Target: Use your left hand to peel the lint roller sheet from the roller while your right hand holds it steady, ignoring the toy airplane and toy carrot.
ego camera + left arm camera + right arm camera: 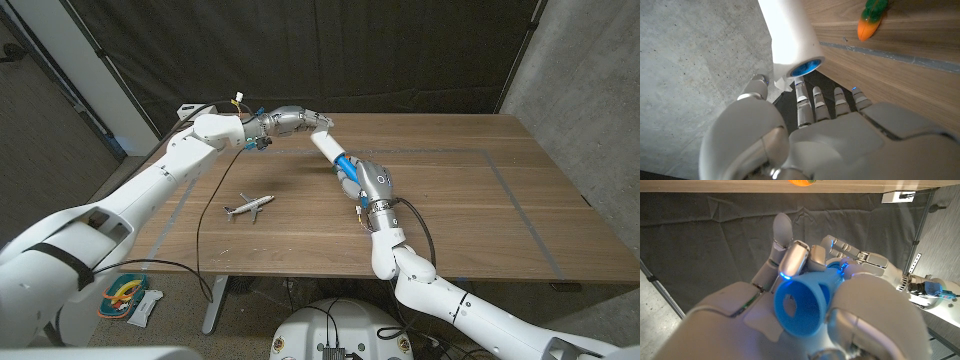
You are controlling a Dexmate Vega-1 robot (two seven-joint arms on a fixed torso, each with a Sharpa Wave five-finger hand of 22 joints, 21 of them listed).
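The lint roller is gripped by its blue handle in my right hand, while my left hand pinches the sheet's corner at its tip; I should peel slowly, keeping the handle steady.

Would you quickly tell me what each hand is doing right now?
Left hand: pinching the sheet at the roller's end.
Right hand: gripping the roller's blue handle.
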